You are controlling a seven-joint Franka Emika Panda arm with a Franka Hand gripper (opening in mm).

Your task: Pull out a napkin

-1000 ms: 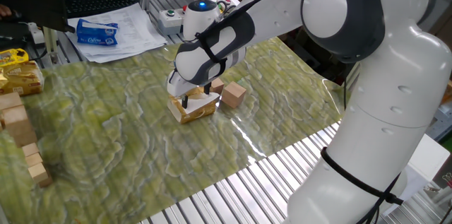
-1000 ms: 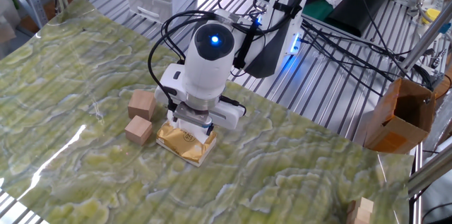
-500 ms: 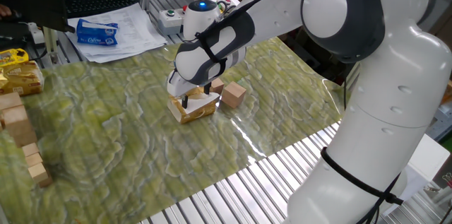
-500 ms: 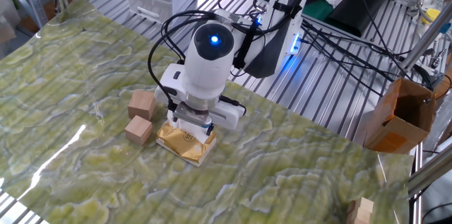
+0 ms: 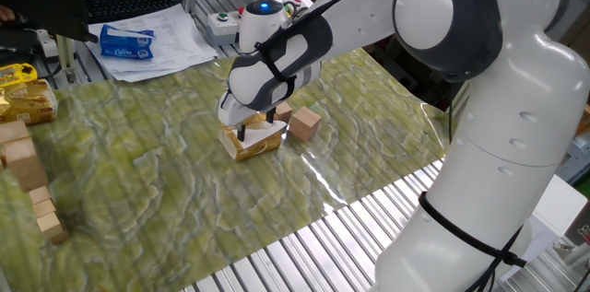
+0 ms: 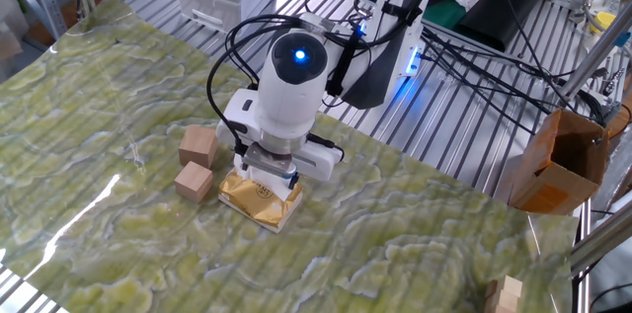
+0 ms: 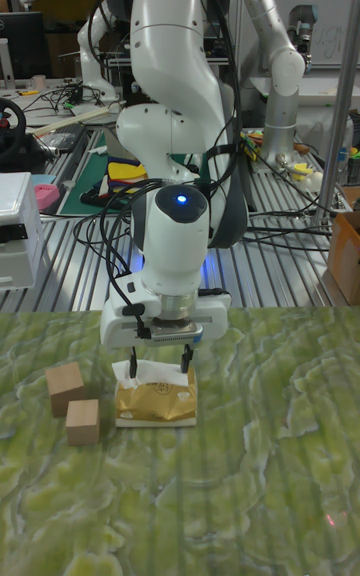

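- Robot arm (image 5: 461,99): large white Franka, reaching down from the table edge over the middle of the cloth, with a blue light glowing on its wrist.
- Table cloth (image 6: 118,86): green-yellow marbled sheet, lying over the ribbed metal table (image 5: 304,246).
- Gripper (image 7: 158,368): pointing straight down over the tissue pack, fingers (image 7: 133,366) standing apart with the tips either side of the white tuft; not yet pinching it, as far as the tall view is showing.
- Printed papers (image 5: 152,39): lying at the far edge of the table, carrying a blue packet (image 5: 126,41).
- Tissue pack (image 7: 155,404): small yellow-tan packet, lying flat on the cloth directly under the gripper.
- Wooden blocks (image 7: 66,386): two small cubes, sitting just beside the pack, close to each other; further blocks (image 5: 28,172) standing well apart at the cloth's edge.
- Napkin (image 7: 148,373): white paper, poking up in a crumpled tuft from the top of the tissue pack, between the fingers; the rest is staying hidden inside the pack.
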